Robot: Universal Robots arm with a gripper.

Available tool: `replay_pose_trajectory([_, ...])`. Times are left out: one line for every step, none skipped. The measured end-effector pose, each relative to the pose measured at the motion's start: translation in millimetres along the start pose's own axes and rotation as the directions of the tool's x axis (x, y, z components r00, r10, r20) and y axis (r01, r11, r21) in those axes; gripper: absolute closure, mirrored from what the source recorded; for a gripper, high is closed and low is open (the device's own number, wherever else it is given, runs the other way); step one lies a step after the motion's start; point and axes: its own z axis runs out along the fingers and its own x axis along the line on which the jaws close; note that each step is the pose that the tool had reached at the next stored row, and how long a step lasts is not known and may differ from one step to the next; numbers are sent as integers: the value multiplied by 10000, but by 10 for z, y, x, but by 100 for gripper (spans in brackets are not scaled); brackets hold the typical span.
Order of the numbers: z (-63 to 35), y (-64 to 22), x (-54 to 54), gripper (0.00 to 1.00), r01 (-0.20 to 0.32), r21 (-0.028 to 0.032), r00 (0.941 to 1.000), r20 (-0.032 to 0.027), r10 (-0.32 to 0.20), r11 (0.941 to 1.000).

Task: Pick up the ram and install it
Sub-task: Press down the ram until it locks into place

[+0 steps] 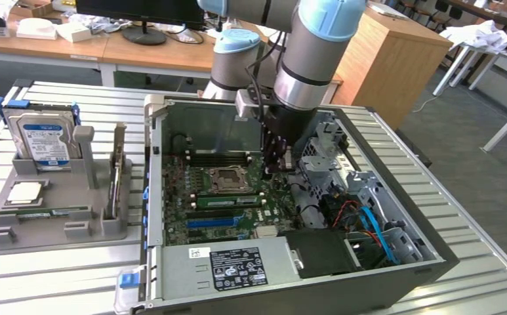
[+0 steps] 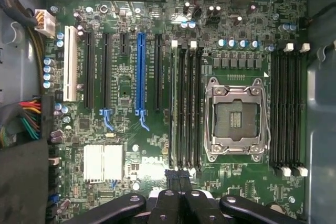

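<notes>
End effector (image 1: 275, 164) hangs inside the open computer case (image 1: 367, 292), its fingers pressed fully together with nothing visible between them. The tips sit low over the motherboard (image 2: 131, 145), at the end of the memory slots (image 2: 186, 108). A green stick, which I take for the ram (image 1: 229, 201), stands on edge in a slot just beside the processor socket (image 1: 227, 177). By that, seating looks like the step in hand. Any further push calls for straight-down pressure along its top edge.
</notes>
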Motion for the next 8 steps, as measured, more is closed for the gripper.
replay_pose_trajectory([10, 0, 0, 90, 0, 0, 10000, 0, 0, 10000])
replay_pose_trajectory([20, 0, 1, 90, 0, 0, 10000, 0, 0, 10000])
replay_pose_trajectory([30, -1, 1, 90, 0, 0, 10000, 0, 0, 10000])
replay_pose_trajectory([39, -1, 1, 90, 0, 0, 10000, -1, 0, 10000])
replay_pose_trajectory([47, -1, 2, 90, 0, 0, 10000, 0, 0, 10000])
replay_pose_trajectory([56, -1, 2, 90, 0, 0, 10000, 0, 0, 10000])
replay_pose_trajectory([64, -1, 2, 90, 0, 0, 10000, 0, 0, 10000])
replay_pose_trajectory([72, -1, 2, 90, 0, 0, 10000, 0, 0, 10000])
